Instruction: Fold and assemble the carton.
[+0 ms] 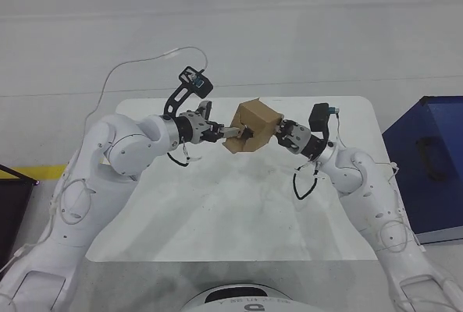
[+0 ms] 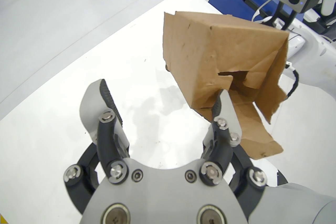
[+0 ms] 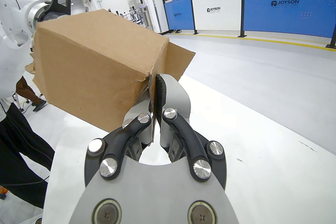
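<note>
The right gripper [image 3: 154, 96] is clamping just one edge of the cardboard carton [image 1: 251, 126] above the far end of the table [image 1: 215, 218] while the left gripper [image 2: 162, 89] is gaping open, risking a tear.

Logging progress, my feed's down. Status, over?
Left tool open, one finger touching brown cardboard carton. Right tool shut on its corner flap. Loose flap unfolded.

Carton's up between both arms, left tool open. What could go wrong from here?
1. The right tool pinches only a thin edge of the carton; that edge may slip or crumple, dropping the carton to the table.
2. The open left tool touches the carton beside a tear; pushing there could widen it.
</note>
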### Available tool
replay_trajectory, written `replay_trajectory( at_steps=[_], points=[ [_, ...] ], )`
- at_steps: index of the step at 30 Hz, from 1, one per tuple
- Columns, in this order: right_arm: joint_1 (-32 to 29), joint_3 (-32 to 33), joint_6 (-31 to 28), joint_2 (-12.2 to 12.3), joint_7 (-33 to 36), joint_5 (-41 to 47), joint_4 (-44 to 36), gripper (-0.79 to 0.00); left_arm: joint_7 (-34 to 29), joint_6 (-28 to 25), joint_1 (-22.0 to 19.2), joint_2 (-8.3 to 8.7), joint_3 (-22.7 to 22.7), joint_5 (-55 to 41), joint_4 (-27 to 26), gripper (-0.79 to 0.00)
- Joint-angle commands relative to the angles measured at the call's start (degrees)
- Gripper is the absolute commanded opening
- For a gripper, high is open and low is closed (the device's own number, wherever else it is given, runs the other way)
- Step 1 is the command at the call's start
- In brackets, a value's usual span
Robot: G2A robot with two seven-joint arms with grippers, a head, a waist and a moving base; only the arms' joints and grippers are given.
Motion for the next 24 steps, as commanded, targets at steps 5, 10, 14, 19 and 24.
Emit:
replay_trajectory(
  at_steps=[5,10,14,19,24],
  points=[
    [0.3,-0.2,-1.3,-0.1,0.1,0.9,0.7,-0.785,-0.4,0.8,-1.3,-0.43,1.9,0.9,0.7,-0.416],
    [0.5,0.1,-2.2,0.0,0.2,1.5,1.1,-0.785,-0.5,0.8,-2.0,-0.68,2.7,0.7,1.1,-0.413],
    [0.5,0.4,-3.4,0.1,0.3,2.6,1.4,-0.785,-0.5,0.0,-2.0,-0.71,2.5,-0.4,1.0,-0.209],
    [0.7,1.2,-5.0,0.3,0.9,5.2,2.1,-0.785,-0.1,-1.6,-0.3,-0.09,-0.7,-0.9,-1.2,0.0],
    [0.7,1.2,-5.0,0.3,0.9,5.2,2.1,-0.785,0.1,-4.1,3.3,0.98,-4.8,1.7,-7.5,0.0]
  ],
)
